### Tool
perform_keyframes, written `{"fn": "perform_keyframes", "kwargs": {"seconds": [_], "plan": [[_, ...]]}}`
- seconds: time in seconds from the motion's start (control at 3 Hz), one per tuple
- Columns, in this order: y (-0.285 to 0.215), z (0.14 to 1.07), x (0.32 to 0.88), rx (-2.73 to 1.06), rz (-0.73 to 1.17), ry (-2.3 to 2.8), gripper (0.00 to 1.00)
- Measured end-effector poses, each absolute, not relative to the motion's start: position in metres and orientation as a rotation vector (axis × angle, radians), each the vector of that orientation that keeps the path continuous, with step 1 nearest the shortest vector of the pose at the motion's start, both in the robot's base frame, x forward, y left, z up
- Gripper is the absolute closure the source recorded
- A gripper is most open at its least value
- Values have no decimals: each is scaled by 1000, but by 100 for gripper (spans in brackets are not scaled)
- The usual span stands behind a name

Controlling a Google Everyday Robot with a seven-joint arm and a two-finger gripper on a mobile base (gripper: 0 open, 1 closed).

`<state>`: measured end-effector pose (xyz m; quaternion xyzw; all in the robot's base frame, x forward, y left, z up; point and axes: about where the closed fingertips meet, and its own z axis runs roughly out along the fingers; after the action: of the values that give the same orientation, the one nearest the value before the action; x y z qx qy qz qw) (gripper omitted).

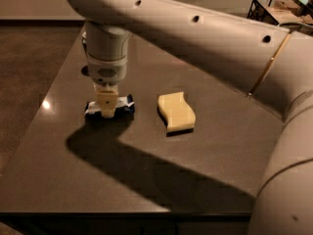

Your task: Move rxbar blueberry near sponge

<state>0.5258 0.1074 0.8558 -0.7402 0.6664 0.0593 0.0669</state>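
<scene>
The rxbar blueberry [125, 104], a dark blue wrapper with white ends, lies crosswise in my gripper [107, 111] left of centre on the dark table [54, 141]. The gripper points straight down and its pale fingers [107, 102] are shut across the bar's middle. I cannot tell whether the bar rests on the table or hangs just above it. The sponge [177, 112], a pale yellow block with wavy sides, lies flat about a hand's width to the right of the bar. My arm reaches in from the upper right.
A black wire basket [276, 8] holding items stands off the table at the top right. The table's left edge and brown floor [24, 62] are to the left. My arm's shadow [146, 165] falls across the front of the table.
</scene>
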Motion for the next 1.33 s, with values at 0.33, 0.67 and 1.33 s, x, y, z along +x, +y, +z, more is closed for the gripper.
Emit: {"fn": "perform_keyframes", "kwargs": {"seconds": [0.33,0.67,1.33], "plan": [[70,855,547,-2149,155,2113,100],[40,851,556,-2078,150,2202,100],[15,841,559,-2020,132,2304,50]]}}
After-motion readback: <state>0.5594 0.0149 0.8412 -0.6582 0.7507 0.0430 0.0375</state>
